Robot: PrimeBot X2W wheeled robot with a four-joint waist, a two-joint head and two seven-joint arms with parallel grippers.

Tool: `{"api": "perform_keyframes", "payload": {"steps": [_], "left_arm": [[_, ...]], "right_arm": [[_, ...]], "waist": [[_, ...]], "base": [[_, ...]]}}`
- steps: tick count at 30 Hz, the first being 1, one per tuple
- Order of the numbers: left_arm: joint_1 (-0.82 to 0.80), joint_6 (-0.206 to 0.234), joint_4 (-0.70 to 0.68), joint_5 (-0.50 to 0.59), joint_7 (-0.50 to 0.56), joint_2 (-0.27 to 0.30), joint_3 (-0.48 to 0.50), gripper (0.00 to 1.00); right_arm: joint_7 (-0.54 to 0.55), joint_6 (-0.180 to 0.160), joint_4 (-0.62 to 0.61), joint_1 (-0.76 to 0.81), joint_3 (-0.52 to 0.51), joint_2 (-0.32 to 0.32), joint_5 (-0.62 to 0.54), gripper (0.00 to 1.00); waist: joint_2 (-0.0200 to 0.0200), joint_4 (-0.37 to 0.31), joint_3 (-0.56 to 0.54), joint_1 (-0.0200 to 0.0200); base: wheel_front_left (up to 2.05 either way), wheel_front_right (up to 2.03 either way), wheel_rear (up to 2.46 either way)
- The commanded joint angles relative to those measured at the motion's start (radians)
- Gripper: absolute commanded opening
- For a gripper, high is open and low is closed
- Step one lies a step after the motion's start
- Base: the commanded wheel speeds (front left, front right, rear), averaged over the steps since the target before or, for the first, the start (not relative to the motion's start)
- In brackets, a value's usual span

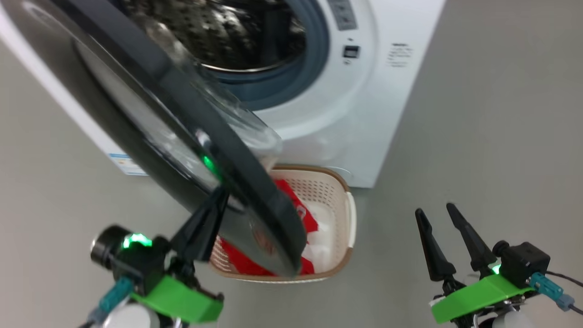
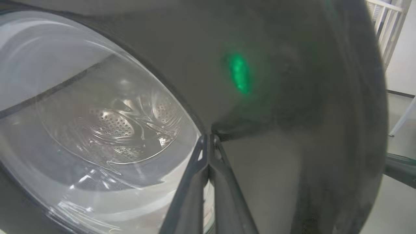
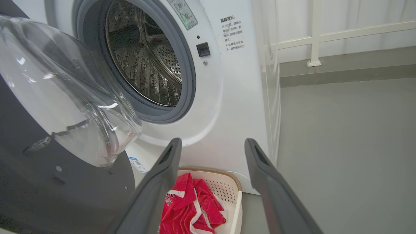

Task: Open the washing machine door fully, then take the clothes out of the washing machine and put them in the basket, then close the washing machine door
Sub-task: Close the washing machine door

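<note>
The washing machine (image 1: 360,109) is a big white box on the grey floor (image 1: 492,136), up at 12 o'clock in the head view. The washing machine door (image 1: 182,105) is part way open. It swings out from 10 o'clock down to the middle, and its see-through bowl sticks out toward the machine. The shiny drum (image 3: 146,55) with little holes looks empty. The basket (image 1: 350,214) sits on the floor right in front of the machine, near 6 o'clock, and the door covers part of it. The clothes (image 3: 182,211) are in the basket, red with white bits. The left hand (image 1: 221,193) is at 7 o'clock. Its two fingers are pressed together, and the tips touch the black outside of the door. A green glow (image 2: 239,73) shines on the door just above them. The right hand (image 1: 435,209) is at 4 o'clock, over bare floor, well away from the basket. Its fingers are spread apart and hold nothing.
</note>
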Motion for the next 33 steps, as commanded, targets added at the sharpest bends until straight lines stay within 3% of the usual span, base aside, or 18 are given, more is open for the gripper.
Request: {"api": "perform_keyframes", "payload": {"steps": [1, 18, 33], "left_arm": [[-0.087, -0.006, 0.012, 0.002, -0.009, 0.005, 0.020, 0.00], [-0.333, -0.006, 0.218, -0.033, -0.009, -0.054, 0.081, 0.00], [-0.459, -0.006, 0.323, -0.038, -0.009, -0.050, 0.125, 0.00]], "right_arm": [[-0.006, 0.006, -0.029, -0.037, 0.020, 0.005, -0.011, 1.00], [-0.006, 0.006, -0.035, -0.081, 0.008, 0.029, -0.003, 1.00], [-0.006, 0.006, -0.045, -0.092, 0.009, 0.032, 0.031, 1.00]], "waist": [[0.0000, -0.078, 0.056, 0.0000], [0.0000, -0.211, 0.127, 0.0000], [0.0000, -0.275, 0.154, 0.0000]], "base": [[0.00, 0.00, 0.00], [0.00, 0.00, 0.00], [0.00, 0.00, 0.00]]}}
